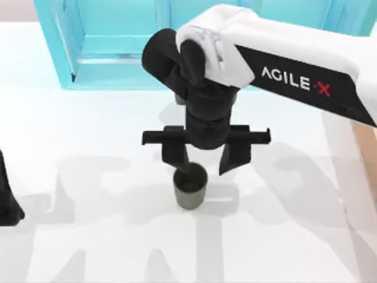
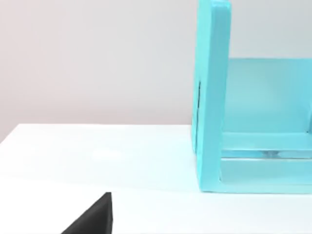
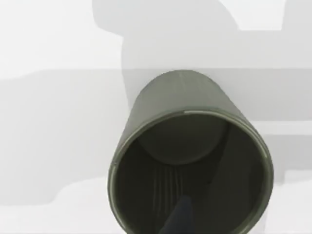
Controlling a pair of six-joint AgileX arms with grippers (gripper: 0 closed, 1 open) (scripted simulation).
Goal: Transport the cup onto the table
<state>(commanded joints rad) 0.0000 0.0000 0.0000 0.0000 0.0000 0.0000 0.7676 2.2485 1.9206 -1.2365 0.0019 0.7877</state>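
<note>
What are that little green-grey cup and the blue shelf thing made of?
The cup looks like matte glazed ceramic or plastic: dull olive-grey, faint ridges inside, though a rendering leaves this open. The turquoise shelf unit looks like glossy, slightly translucent plastic or glass, with soft reflections on its panels.

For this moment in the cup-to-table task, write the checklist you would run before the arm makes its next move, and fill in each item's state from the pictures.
1. The cup is upright on the table, mouth up: ok.
2. Cup away from the turquoise shelf unit, in the open middle of the table: ok.
3. Right pincer spread wide above the cup: ok.
4. Pincer free of the cup: not ok; one finger reaches to the rim, and the right wrist view shows a dark tip inside the cup.
5. Cup's base flat on the table: cannot tell.
6. Left arm parked at the table's left edge, out of the way: ok.
</note>
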